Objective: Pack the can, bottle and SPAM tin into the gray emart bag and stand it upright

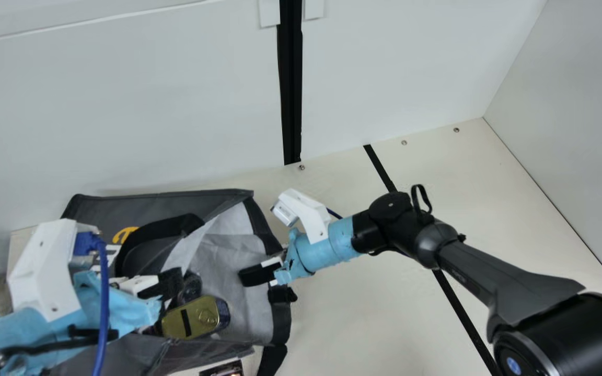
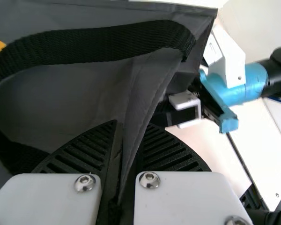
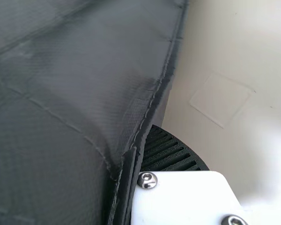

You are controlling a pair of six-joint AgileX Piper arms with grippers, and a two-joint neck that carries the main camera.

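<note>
**Tin inside the bag, which has yet to be stood up**

The left gripper (image 2: 131, 136) has its jaws pressed together on a fold of the gray emart bag (image 1: 228, 256); the fabric runs between the fingers. The right gripper (image 1: 249, 277) appears to pinch the rim, one finger lying against the pale lining within and the other outside the wall.

Just beside the left jaws, inside the mouth, sits a dark rounded thing (image 1: 191, 287); I cannot tell whether it is the can or the bottle. Touching or nearly touching it, a little farther from those jaws, is the SPAM tin (image 1: 188, 321), gold end showing, between the two grippers but nearer the left one.

Farther off, past the bag's lower side, a dark printed item (image 1: 225, 369) lies at the main view's edge, too cut off to name.

Packing looks well along: the tin is in, with at least one companion; the third item cannot be confirmed. What remains, I judge, is raising the bag, since it seems to lie slumped with its mouth towards the right arm.
</note>
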